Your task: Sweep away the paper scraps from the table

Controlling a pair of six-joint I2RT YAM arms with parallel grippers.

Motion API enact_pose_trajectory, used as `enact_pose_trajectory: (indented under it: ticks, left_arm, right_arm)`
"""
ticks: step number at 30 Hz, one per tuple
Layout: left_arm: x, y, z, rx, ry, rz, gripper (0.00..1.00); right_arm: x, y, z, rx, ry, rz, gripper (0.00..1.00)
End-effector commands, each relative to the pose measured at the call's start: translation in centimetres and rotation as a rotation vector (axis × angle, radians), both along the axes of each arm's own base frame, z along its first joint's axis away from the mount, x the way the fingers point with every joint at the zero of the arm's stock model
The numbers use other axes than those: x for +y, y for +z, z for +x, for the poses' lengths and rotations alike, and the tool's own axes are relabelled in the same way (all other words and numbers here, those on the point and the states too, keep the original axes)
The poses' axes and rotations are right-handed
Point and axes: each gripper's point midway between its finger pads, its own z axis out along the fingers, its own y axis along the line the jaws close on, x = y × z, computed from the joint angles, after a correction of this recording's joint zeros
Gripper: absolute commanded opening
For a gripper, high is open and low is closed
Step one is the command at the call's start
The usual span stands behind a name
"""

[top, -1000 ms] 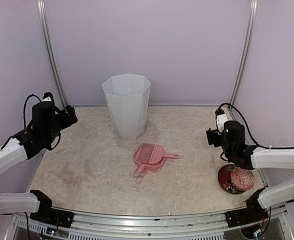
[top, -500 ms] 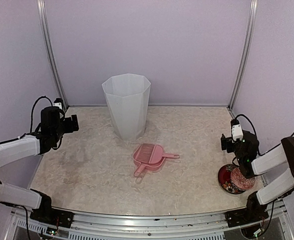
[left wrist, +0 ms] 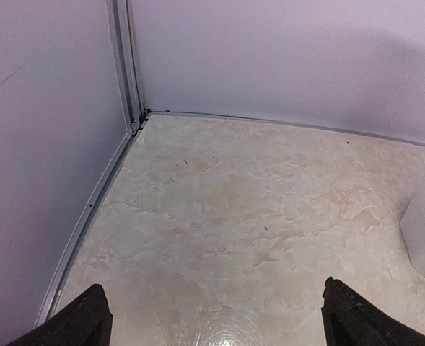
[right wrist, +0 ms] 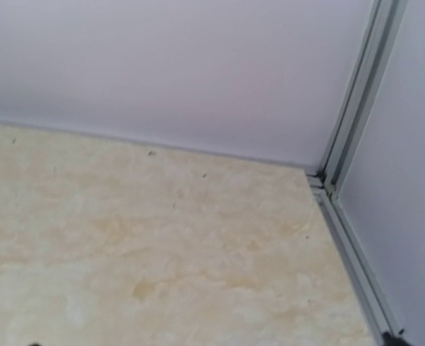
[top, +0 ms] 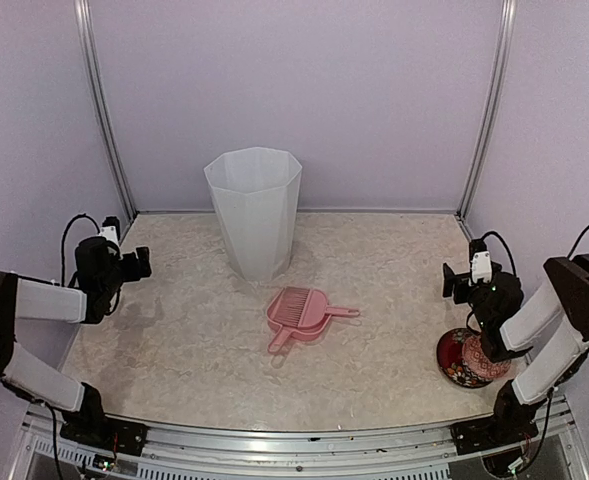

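No paper scraps show on the table (top: 194, 340) in any view. My left gripper (top: 137, 266) hangs low at the table's left edge, pointing right. In the left wrist view its fingers (left wrist: 88, 321) stand far apart with only bare marble table (left wrist: 255, 216) between them. My right gripper (top: 452, 284) is at the right edge, just above a round red patterned dish (top: 464, 362). The right wrist view shows bare table (right wrist: 161, 252) and the back right corner, with only slivers of dark fingertips at the bottom edge and nothing held.
A tall white faceted bin (top: 254, 210) stands at the back centre. A pink dustpan with a pink brush on it (top: 299, 312) lies mid-table, its handle pointing right. Lilac walls and metal posts (left wrist: 122, 65) ring the table, and a metal rail (top: 294, 440) runs along the front.
Both arms have folded back toward their own sides. The left gripper has dropped lower at the left edge and the right gripper has shifted right toward the wall. Dustpan, bin and dish have not moved.
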Motion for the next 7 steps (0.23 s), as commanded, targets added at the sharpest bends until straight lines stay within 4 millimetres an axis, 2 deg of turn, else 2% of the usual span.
enact_pose_trajectory:
  ticks: [1,7]
  left_arm:
    - [-1.10,1.87,0.69,-0.118,-0.084,0.005,0.99]
    - [-1.54,2.03,0.64,-0.170,-0.112,0.008,0.99]
  right_arm:
    - [-1.09,1.50,0.30,-0.058,-0.047,0.034,1.00]
    - [-1.27,1.34,0.49,-0.048,-0.048,0.040,1.00]
